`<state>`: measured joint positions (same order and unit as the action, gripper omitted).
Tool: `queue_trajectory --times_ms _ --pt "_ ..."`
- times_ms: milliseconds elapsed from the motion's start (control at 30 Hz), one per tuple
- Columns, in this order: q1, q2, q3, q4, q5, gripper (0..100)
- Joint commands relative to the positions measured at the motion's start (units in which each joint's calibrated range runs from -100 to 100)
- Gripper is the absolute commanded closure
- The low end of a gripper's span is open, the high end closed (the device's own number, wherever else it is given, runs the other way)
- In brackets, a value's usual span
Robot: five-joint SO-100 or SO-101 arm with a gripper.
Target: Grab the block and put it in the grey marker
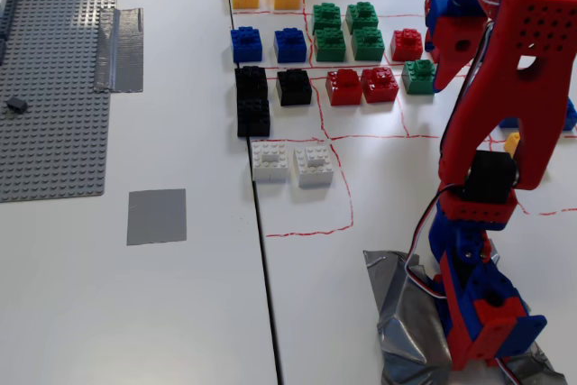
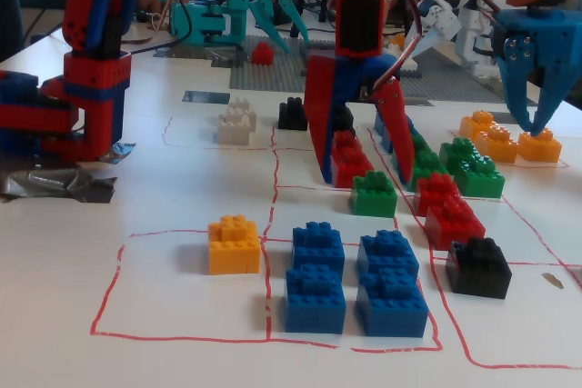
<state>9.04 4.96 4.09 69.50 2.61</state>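
hanging over the bricks in a fixed view from the table's edge, the red and blue two-finger gripper [image 2: 364, 177] stands spread wide, one finger on each side of the small green studded plastic block [image 2: 375, 194], which sits on the white table between the tips. in a fixed view from above, that block [image 1: 419, 76] lies well apart from the flat square grey tape marker [image 1: 157, 216].

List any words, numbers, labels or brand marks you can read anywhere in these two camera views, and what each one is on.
None: no text can be read in either fixed view.
The bricks, such as the green block, show only plain studs; any moulded marks are too small to tell.
The grey tape patch, the red lines on the table and the gripper carry no lettering.
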Motion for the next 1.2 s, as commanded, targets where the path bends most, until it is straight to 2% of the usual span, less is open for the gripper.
queue_trajectory --times_ms 0,733,800,1000,1167 --pt "-1.0 -1.5 -5.7 -0.8 -0.5 69" --pt "-1.7 6.2 -13.0 0.0 -0.9 71" --pt "-1.9 6.8 -13.5 0.0 -0.8 75" --pt "-2.4 6.8 -14.6 0.3 -0.5 100" --pt "-2.5 4.8 -15.0 2.6 0.0 100"
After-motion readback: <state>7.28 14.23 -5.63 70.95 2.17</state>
